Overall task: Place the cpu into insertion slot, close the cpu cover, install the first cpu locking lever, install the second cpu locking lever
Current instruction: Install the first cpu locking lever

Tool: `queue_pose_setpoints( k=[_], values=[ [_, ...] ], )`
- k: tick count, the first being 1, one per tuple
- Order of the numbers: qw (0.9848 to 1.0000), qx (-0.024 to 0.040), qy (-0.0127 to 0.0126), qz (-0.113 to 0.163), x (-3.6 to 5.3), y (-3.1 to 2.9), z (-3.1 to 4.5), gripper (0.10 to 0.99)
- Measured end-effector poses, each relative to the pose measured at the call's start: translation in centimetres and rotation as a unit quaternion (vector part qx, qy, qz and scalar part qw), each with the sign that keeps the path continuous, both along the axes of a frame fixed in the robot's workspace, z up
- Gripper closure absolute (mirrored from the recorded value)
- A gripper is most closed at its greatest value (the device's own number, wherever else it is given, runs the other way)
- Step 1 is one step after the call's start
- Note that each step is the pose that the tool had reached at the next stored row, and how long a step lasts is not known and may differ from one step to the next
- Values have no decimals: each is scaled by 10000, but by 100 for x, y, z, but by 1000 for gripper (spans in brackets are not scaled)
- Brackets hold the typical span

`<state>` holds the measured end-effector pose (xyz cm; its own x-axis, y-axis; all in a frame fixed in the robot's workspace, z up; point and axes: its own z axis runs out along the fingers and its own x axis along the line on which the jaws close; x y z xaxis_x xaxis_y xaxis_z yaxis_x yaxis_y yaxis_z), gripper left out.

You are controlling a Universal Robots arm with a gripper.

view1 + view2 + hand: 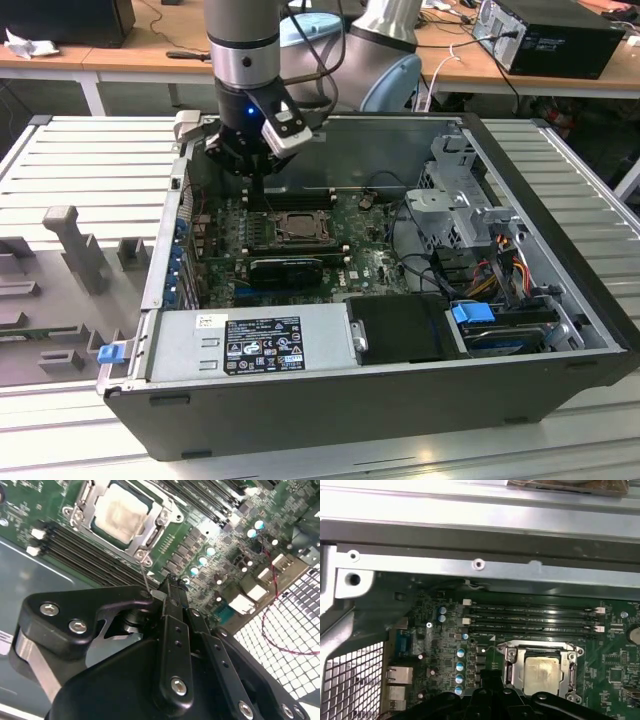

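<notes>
Grey slatted table [560, 160] carries an open computer case [560, 300]. Its green motherboard [370, 262] holds the cpu [121, 514], seated in the insertion slot [150, 540] with the cpu cover [167, 516] framing it. The thin locking lever [145, 580] runs from the socket's corner toward eleven o'clock, straight to the gripper [170, 587], whose jaws look pressed together at its tip; whether they pinch it I cannot tell.

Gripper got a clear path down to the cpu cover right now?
Probably yes. The gripper hangs just beside the insertion slot, fingers shut, and the cpu cover lies closed around the cpu with nothing over it. The memory slots beside it sit low.
</notes>
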<state>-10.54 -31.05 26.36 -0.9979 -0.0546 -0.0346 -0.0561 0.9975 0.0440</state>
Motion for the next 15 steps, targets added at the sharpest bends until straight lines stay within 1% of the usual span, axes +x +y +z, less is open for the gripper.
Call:
queue_pose_setpoints(
  k=[2,5,9,12,15],
  values=[
    [10000,1,1,29,-49,0,-16,980],
    [10000,7,0,55,-100,0,-32,980],
    [10000,13,1,81,-149,11,-56,980],
    [10000,16,2,88,-152,53,-70,980],
    [10000,18,4,91,-152,118,-78,980]
  ],
)
